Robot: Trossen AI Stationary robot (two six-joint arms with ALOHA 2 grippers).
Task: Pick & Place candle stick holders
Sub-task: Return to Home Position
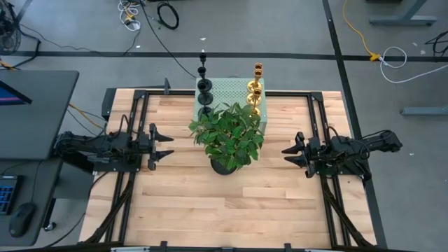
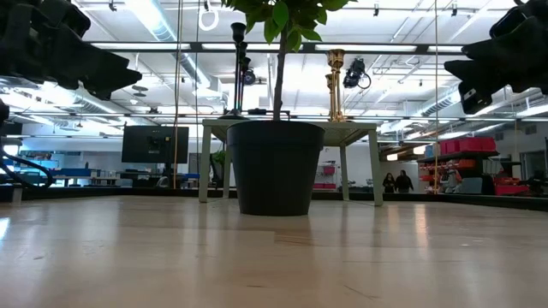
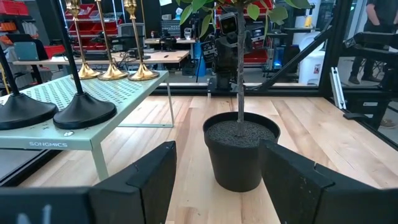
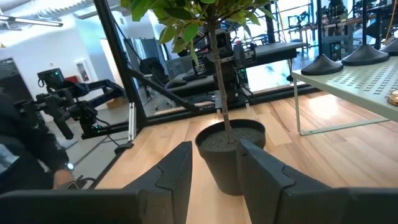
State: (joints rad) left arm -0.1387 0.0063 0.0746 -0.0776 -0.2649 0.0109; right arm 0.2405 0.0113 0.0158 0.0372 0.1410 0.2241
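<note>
— Where are the black candle stick holders (image 1: 204,87) and the gold candle stick holders (image 1: 255,89) found?

— All are seen standing upright on the pale green shelf (image 1: 227,91), which is set just behind the plant (image 1: 227,133) at the far edge of the tabletop (image 1: 224,210). The black ones are lined up in a row behind the plant on the left arm's side. The gold ones are lined up behind it on the right arm's side.

— Is anything held?

— Nothing is held. The left gripper (image 1: 166,145) is positioned well apart from the plant on its left and is pointed toward it. Its fingers (image 3: 143,180) are spread wide, so that the black pot (image 3: 239,149) is framed between them in the left wrist view. The right gripper (image 1: 289,155) is positioned well apart from the plant on its right and is likewise turned toward it. Its fingers (image 4: 165,177) are parted too, though by a narrower gap.

— And the plant itself?

— It is rooted in the pot, which is placed on the tabletop in front of the shelf, between the two grippers.
</note>
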